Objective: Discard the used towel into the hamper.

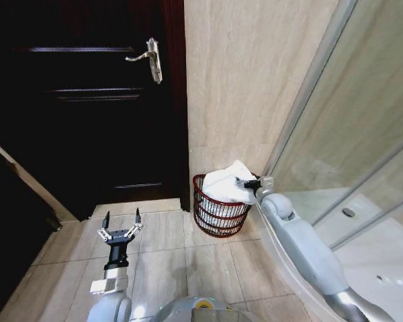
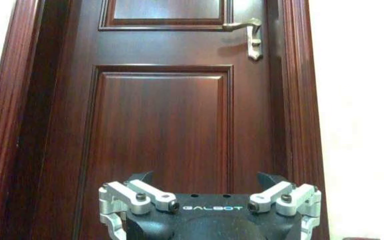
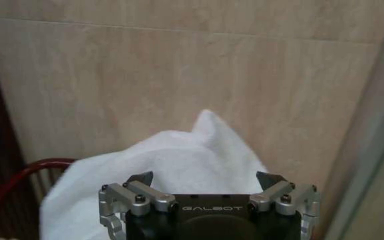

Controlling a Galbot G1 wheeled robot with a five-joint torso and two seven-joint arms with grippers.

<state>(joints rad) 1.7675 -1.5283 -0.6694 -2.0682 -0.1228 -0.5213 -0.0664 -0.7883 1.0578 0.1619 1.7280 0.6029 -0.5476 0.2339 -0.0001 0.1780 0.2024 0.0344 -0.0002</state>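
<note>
Towel [image 1: 228, 184] heaped over basket [image 1: 218, 218] at my one o'clock, right gripper [image 1: 250, 183] apparently spread open against it, left gripper [image 1: 121, 225] open, idle; snagged cloth could drag out.

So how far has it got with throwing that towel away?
Nearly done: the white towel sits heaped in the red hamper, still bulging over its rim. The right gripper, fingers open, hovers beside it. The left gripper waits open near the door. Left: grip the towel, tuck it in, then pull back.

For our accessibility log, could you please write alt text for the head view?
The right gripper is at a white towel heaped in the reddish wire hamper against a beige wall. The left gripper hovers open before a dark door.
</note>
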